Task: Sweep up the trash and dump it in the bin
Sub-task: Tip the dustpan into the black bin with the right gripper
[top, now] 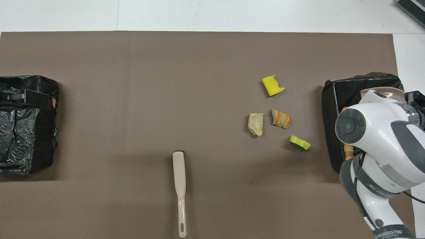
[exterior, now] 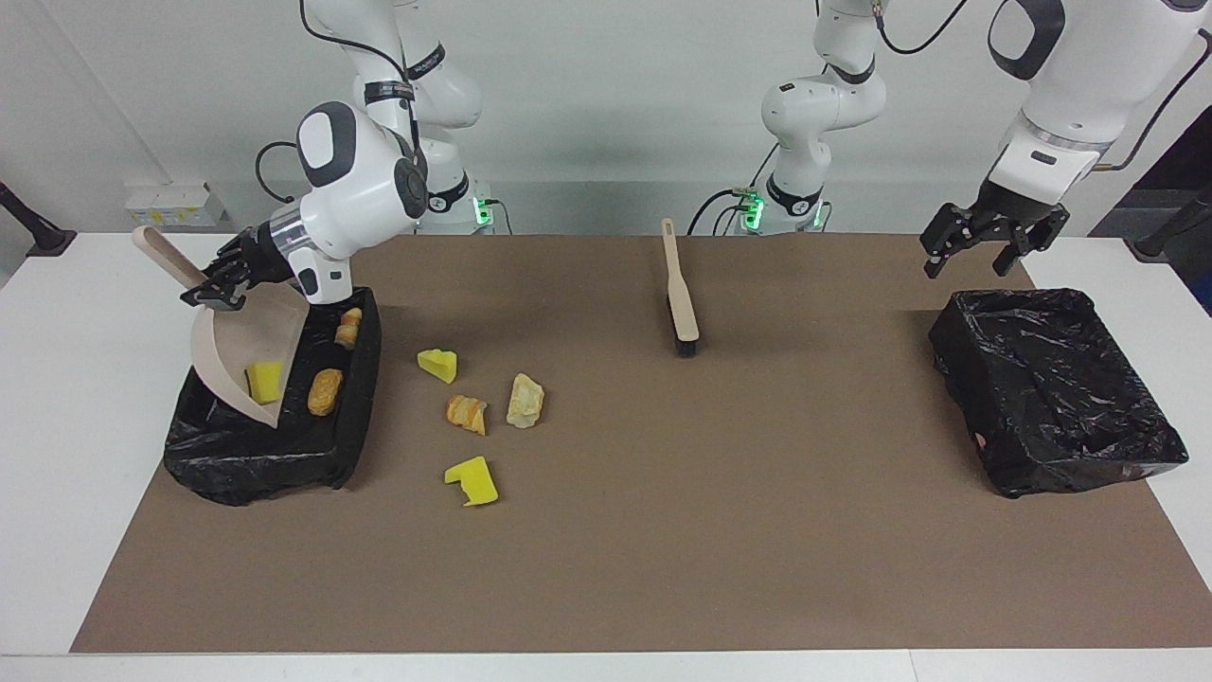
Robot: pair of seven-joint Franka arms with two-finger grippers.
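While tipping: my right tool (exterior: 210, 289) clamps dustpan (exterior: 248, 352) by its handle, over bin (exterior: 355, 417).
Left tool (exterior: 985, 248): open, idle over 2nd bin (exterior: 1060, 398).
Trash (exterior: 469, 413): 2 pcs in bin, 1 still on dustpan, 4 on desk (exterior: 663, 530) beside bin.
Handling: prob. light, soft, crumbly; sweep w/ brush (exterior: 678, 298), don't pinch.

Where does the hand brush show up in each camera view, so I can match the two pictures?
Facing view: the hand brush lies upper middle, close to the robots, handle toward them.
Overhead view: the hand brush lies bottom middle, handle toward the bottom edge.
Shared landmark: the pale cream scrap, farther from the robots, toward the right arm's end.
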